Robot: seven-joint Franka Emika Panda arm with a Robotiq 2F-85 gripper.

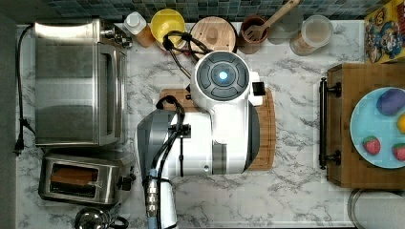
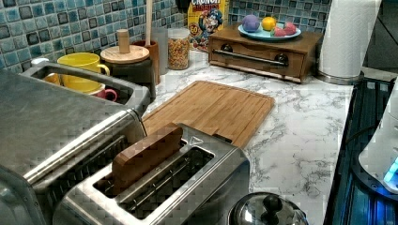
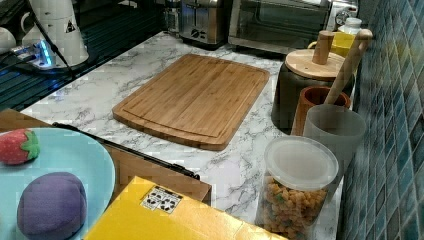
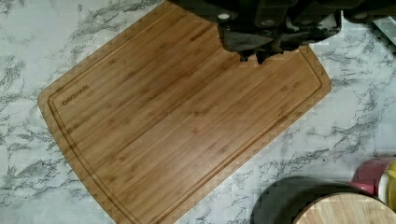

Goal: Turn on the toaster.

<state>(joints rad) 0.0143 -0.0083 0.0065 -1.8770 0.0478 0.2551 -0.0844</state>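
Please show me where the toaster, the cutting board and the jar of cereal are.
toaster (image 1: pixel 81 179), top view, on its steel top beside the slots.
cutting board (image 3: pixel 195 97), right view, on its middle.
jar of cereal (image 3: pixel 295 192), right view, on its clear wall.

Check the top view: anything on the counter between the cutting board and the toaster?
Nothing stands there. In the top view, bare marble counter separates the cutting board from the toaster, though the arm overhangs part of it.

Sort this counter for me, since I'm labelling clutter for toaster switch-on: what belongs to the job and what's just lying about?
Belongs to the job:
- toaster, with a brown slice in one slot
- gripper, above the cutting board

Just lying about:
- toaster oven
- bamboo cutting board
- yellow mug
- cereal jar
- plate of toy fruit
- paper towel roll
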